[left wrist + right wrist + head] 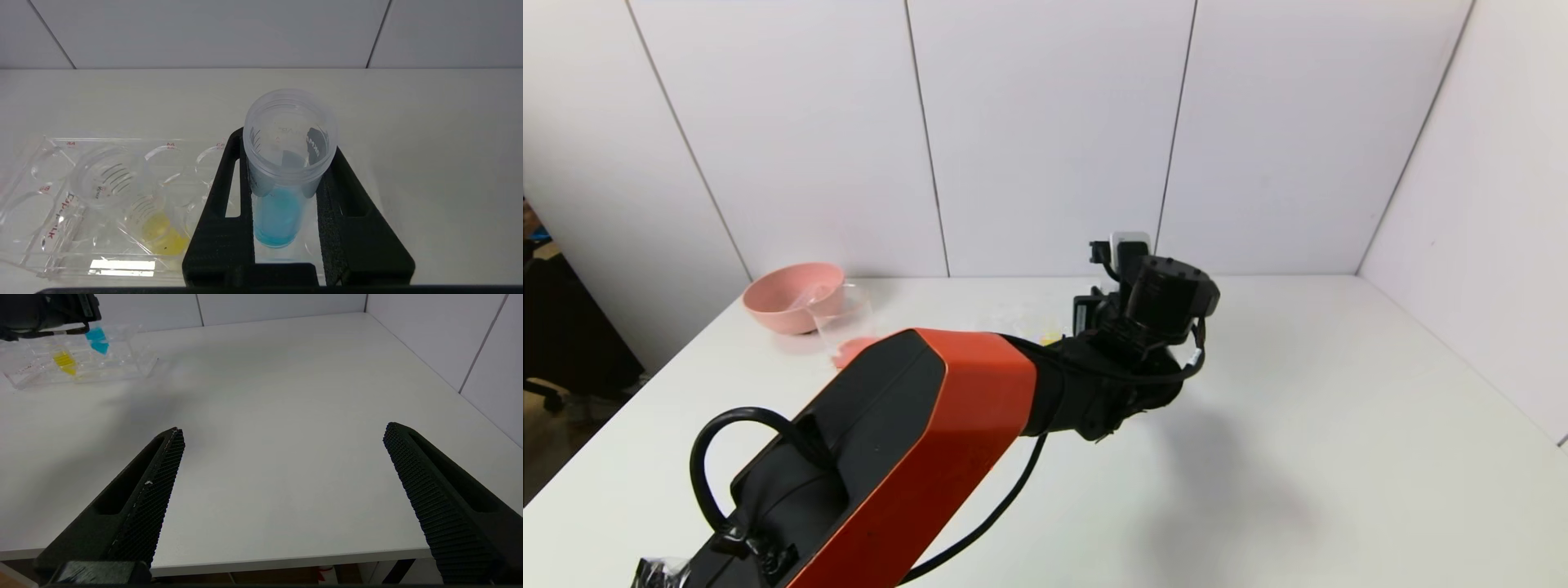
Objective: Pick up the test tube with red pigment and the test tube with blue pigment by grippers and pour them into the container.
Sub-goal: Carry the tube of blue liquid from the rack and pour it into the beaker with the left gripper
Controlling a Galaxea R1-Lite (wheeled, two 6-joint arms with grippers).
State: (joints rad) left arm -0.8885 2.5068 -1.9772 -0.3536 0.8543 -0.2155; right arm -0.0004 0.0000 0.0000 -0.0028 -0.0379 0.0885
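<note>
From the head, a white table [1339, 425] meets white wall panels [1045, 131]. The left wrist shows the left gripper [286, 153] clamped on the test tube with blue pigment [282, 204], beside the clear rack [61, 204]. The right gripper [282, 435] hangs wide open at the table's near edge

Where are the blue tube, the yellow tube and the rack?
blue-pigment test tube [277, 218]: left wrist view, liquid-filled lower part.
yellow-liquid tube [163, 234]: left wrist view, liquid-filled bottom.
clear tube rack [53, 228]: left wrist view, near wall.

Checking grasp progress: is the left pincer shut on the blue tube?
Yes: the left pincer is shut on the blue tube; both fingers press its sides.
</note>
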